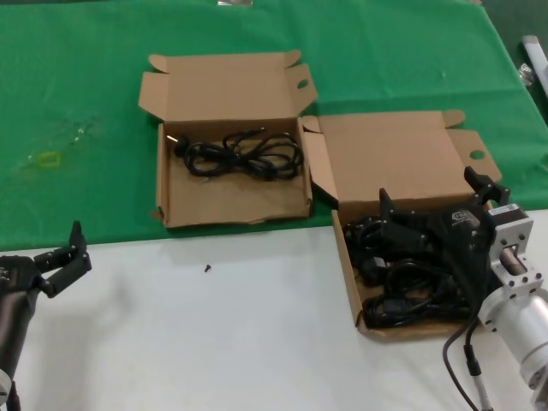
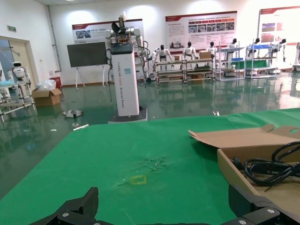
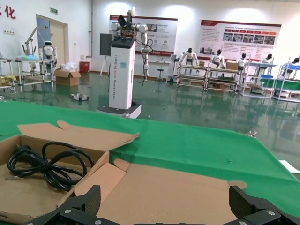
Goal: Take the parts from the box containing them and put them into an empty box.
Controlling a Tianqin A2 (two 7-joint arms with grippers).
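Observation:
The squarer box (image 1: 390,163) with the tall lid stands at the right and holds a tangle of black power cords (image 1: 402,282). My right gripper (image 1: 434,201) hovers over that pile, open, with nothing between its fingers; in the right wrist view the right gripper (image 3: 166,206) faces the tall lid panel (image 3: 173,187). The wider box (image 1: 231,201) with the short lid lies at centre left with one coiled cord (image 1: 244,156) in it, and that cord (image 3: 44,164) also shows in the right wrist view. My left gripper (image 1: 64,257) waits open at the lower left.
Green cloth (image 1: 86,86) covers the far part of the table, and the near part is white (image 1: 214,342). A small black screw (image 1: 206,268) lies on the white part. A yellow mark (image 1: 49,159) sits on the cloth at the left. The two boxes touch at their flaps.

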